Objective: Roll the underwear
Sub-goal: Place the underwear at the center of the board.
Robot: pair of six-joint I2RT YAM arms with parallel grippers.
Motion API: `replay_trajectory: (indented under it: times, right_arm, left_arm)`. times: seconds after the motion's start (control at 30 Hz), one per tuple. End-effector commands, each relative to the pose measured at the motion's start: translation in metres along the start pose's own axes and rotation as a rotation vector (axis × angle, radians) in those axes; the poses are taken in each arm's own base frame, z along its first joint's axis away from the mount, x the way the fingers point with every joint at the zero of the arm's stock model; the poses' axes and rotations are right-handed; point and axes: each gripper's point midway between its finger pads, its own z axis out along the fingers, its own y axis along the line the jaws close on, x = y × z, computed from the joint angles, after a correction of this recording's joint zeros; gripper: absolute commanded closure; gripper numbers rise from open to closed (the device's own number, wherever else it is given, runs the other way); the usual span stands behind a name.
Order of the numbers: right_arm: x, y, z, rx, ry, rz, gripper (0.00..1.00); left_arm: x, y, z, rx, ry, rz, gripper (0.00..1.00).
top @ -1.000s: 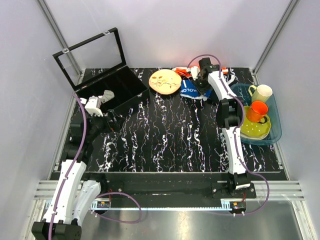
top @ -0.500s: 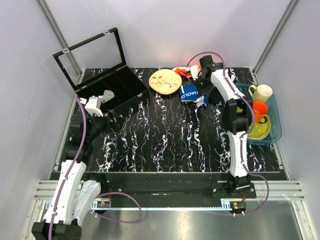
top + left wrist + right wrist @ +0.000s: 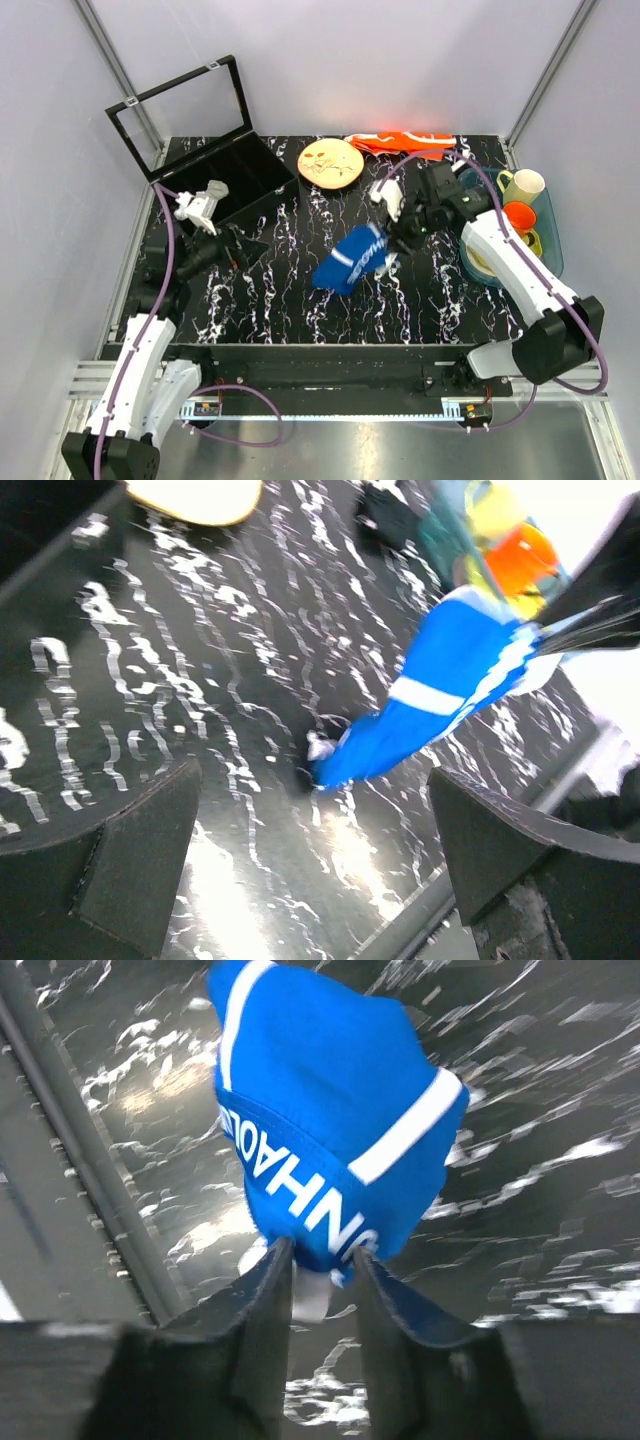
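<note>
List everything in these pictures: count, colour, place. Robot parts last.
underwear: one, royal blue with white trim and lettering, hanging over the middle of the table
table: one, black with white veining
orange cloth: one, orange with white marks, far edge
round plate: one, tan with a pattern, far centre
case: one, black, lid open, far left
tub: one, teal, right edge
mug: one, pale yellow, in the tub
cup: one, orange, in the tub
dish: one, yellow-green, in the tub, partly hidden
left claw: open, left of the table's centre, holding nothing
right claw: shut on the underwear
</note>
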Motion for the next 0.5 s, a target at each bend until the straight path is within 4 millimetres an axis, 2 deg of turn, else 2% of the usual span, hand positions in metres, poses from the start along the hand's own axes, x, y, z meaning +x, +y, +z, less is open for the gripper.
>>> replay_trajectory:
  times: [0.0,0.07,0.13,0.2,0.23,0.27,0.3,0.33,0.37,0.4,0.47]
  right_arm:
    - [0.058,0.037,0.045,-0.180,0.085,0.098,0.52]
    - [0.072,0.035,0.050,-0.157,0.119,0.115,0.42]
    - [0.072,0.034,0.050,-0.140,0.106,0.106,0.39]
    - [0.075,0.041,0.051,-0.167,0.092,0.092,0.36]
    - [0.074,0.042,0.049,-0.169,0.074,0.052,0.36]
    - [0.080,0.048,0.052,-0.191,0.072,0.042,0.36]
    - [0.082,0.050,0.052,-0.200,0.061,0.027,0.36]
    - [0.081,0.051,0.051,-0.207,0.034,-0.034,0.36]
    - [0.087,0.061,0.052,-0.244,0.021,-0.050,0.36]
    - [0.087,0.063,0.052,-0.251,0.006,-0.075,0.37]
    - [0.086,0.068,0.048,-0.260,-0.035,-0.142,0.36]
  left_arm:
    - [0.006,-0.042,0.004,0.249,0.047,0.005,0.02]
    - [0.018,-0.048,0.009,0.278,0.107,-0.020,0.04]
    - [0.034,-0.061,0.011,0.306,0.183,-0.036,0.08]
    - [0.055,-0.059,0.017,0.247,0.276,-0.051,0.10]
    - [0.066,-0.077,0.016,0.278,0.328,-0.026,0.11]
    - [0.077,-0.073,0.018,0.223,0.368,-0.019,0.10]
    - [0.095,-0.090,0.017,0.257,0.432,0.009,0.10]
    - [0.104,-0.096,0.016,0.254,0.462,0.029,0.12]
    - [0.113,-0.093,0.020,0.198,0.475,0.069,0.14]
    - [0.137,-0.108,0.011,0.220,0.551,0.131,0.14]
    - [0.163,-0.099,0.017,0.111,0.609,0.243,0.18]
